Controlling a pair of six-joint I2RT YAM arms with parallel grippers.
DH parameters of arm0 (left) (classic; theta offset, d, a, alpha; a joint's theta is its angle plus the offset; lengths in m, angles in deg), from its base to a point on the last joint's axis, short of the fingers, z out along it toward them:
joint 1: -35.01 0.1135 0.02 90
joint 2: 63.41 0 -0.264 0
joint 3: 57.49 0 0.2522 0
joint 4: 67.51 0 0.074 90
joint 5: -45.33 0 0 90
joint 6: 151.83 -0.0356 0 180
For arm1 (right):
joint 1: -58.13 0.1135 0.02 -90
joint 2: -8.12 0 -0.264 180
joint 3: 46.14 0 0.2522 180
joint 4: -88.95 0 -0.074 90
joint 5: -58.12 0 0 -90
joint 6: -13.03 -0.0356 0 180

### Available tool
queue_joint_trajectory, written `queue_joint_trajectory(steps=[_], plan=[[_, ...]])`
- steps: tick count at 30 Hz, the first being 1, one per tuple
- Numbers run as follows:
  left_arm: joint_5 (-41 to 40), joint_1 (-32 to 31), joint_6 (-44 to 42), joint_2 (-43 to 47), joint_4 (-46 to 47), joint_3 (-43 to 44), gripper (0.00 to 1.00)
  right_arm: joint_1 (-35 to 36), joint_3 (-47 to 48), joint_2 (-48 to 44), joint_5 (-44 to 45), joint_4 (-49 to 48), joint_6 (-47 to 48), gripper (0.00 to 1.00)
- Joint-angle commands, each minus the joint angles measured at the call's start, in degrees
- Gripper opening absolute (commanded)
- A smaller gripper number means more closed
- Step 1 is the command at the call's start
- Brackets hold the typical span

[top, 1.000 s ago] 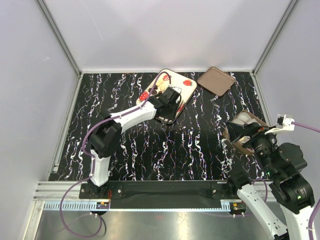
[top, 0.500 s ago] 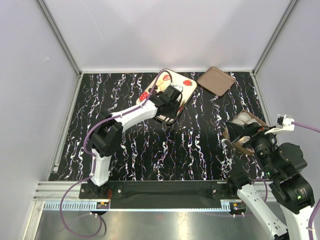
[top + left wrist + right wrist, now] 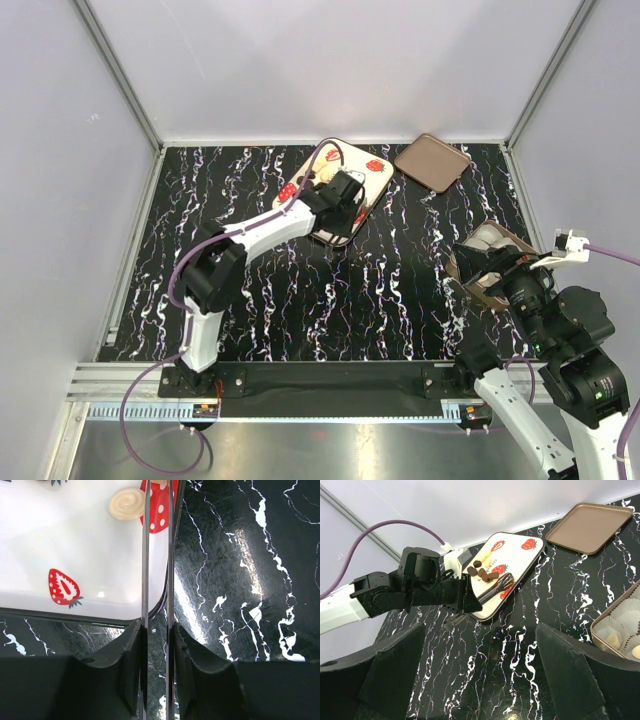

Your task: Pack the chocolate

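Observation:
My left gripper (image 3: 343, 192) is shut on thin metal tongs (image 3: 146, 555), whose two blades run close together over the near right corner of the cream strawberry tray (image 3: 75, 545). Their tips leave the top of the left wrist view, so I cannot tell if they hold anything. A cream round chocolate (image 3: 127, 503) lies just left of the blades. In the right wrist view, several dark and cream chocolates (image 3: 480, 572) sit on the tray (image 3: 520, 555) beyond the tongs (image 3: 495, 587). My right gripper (image 3: 480, 645) is open and empty, hovering by the box (image 3: 490, 262).
The brown box (image 3: 620, 630) at the right holds white paper cups, with cream chocolates (image 3: 612, 639) in some. The brown lid (image 3: 432, 161) lies at the far right beside the tray. White walls stand round the black marbled table (image 3: 300, 290).
My left gripper with the tongs has edged slightly farther over the tray. The right arm has not moved.

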Motion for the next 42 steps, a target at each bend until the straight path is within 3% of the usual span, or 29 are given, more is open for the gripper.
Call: queue_joint_trajectory(steps=[1,11,17,23,34,42], plan=[[-0.3,0.0,0.7,6.5,1.6,3.2,0.25,-0.1,0.7,-0.1,1.2,-1.5,0.3,0.99],[9.1,-5.7,2.6,10.2,2.7,7.6,0.20,-0.1,0.6,0.0,-0.7,-3.4,-0.6,0.99],[15.4,-14.2,4.4,3.8,3.0,16.3,0.22,-0.1,1.4,-0.4,-1.7,-3.9,-1.4,0.99],[20.7,-18.6,6.8,-5.1,3.6,26.2,0.22,-0.2,1.0,-1.4,-2.8,-4.0,-1.3,0.99],[27.3,-21.0,11.9,-13.5,16.2,26.9,0.24,-0.1,0.6,-1.1,-3.8,-3.8,-1.6,0.99],[25.7,-22.9,9.9,-19.5,17.3,32.2,0.25,-0.2,0.7,-1.5,-3.3,-2.9,-1.3,0.99]])
